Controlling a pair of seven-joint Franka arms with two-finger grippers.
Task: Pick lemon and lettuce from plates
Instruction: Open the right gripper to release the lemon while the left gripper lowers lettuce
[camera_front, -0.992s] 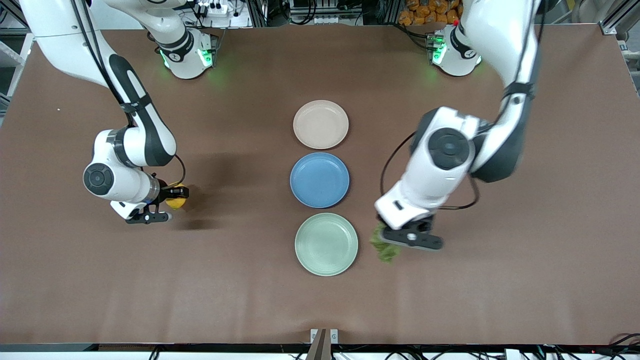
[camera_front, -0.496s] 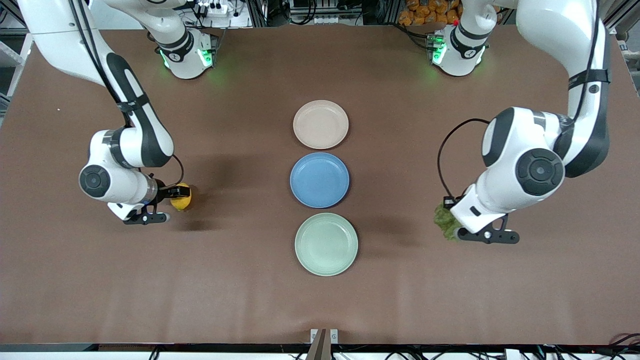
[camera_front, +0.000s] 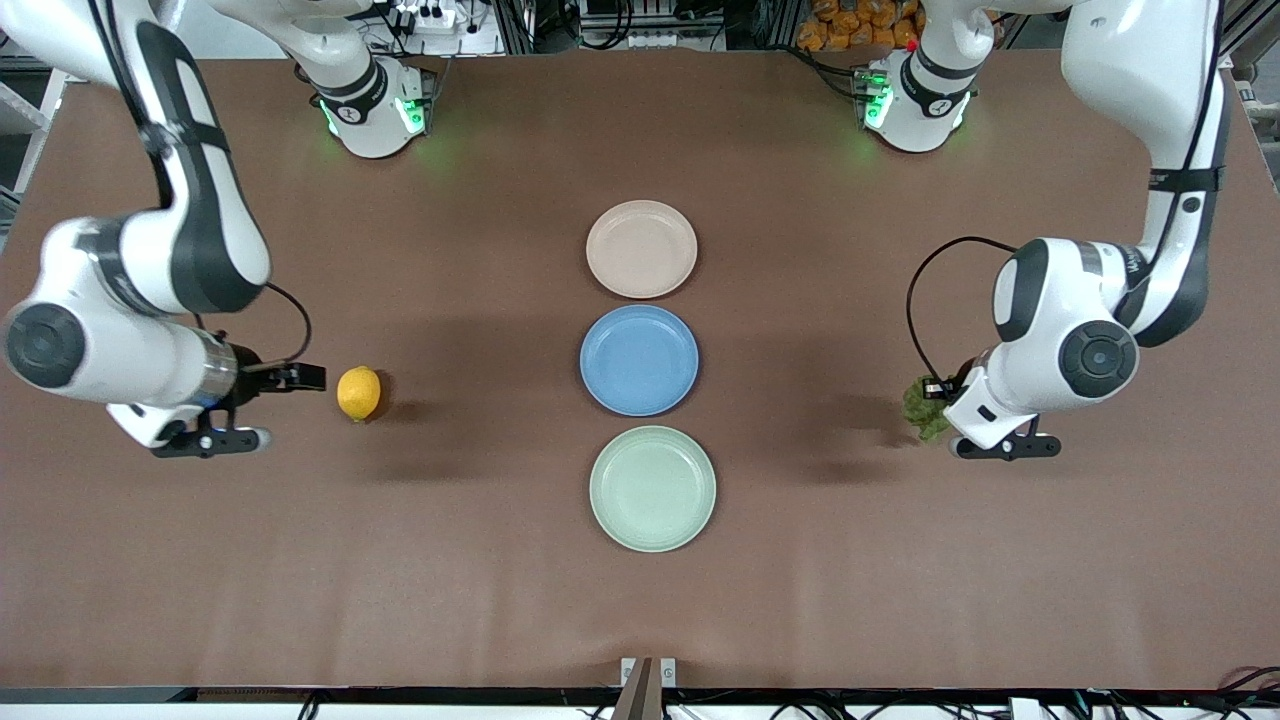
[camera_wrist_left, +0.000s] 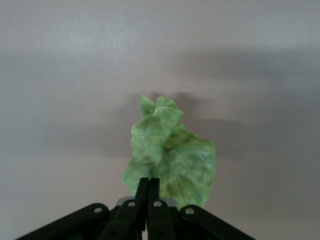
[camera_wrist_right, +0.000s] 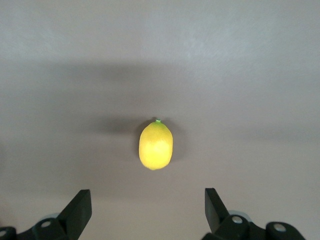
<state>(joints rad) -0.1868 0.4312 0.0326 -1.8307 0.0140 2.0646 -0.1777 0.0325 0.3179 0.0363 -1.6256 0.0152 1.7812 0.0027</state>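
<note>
The lemon (camera_front: 358, 393) lies on the bare table toward the right arm's end, free of any gripper; it also shows in the right wrist view (camera_wrist_right: 155, 146). My right gripper (camera_front: 280, 407) is open and empty well above the table. My left gripper (camera_front: 945, 415) is shut on the lettuce (camera_front: 925, 408), low over the table toward the left arm's end. In the left wrist view the wrinkly leaf (camera_wrist_left: 172, 160) hangs from the closed gripper (camera_wrist_left: 148, 185). The beige-pink plate (camera_front: 641, 249) and the mint green plate (camera_front: 652, 488) are both empty.
A blue plate (camera_front: 639, 360), also empty, sits between the two other plates in a line down the table's middle. The brown table top spreads wide around both grippers. The arm bases stand at the table's edge farthest from the front camera.
My right gripper opened, let the lemon go onto the table and drew back. My left gripper carried the lettuce from beside the green plate toward the left arm's end.
</note>
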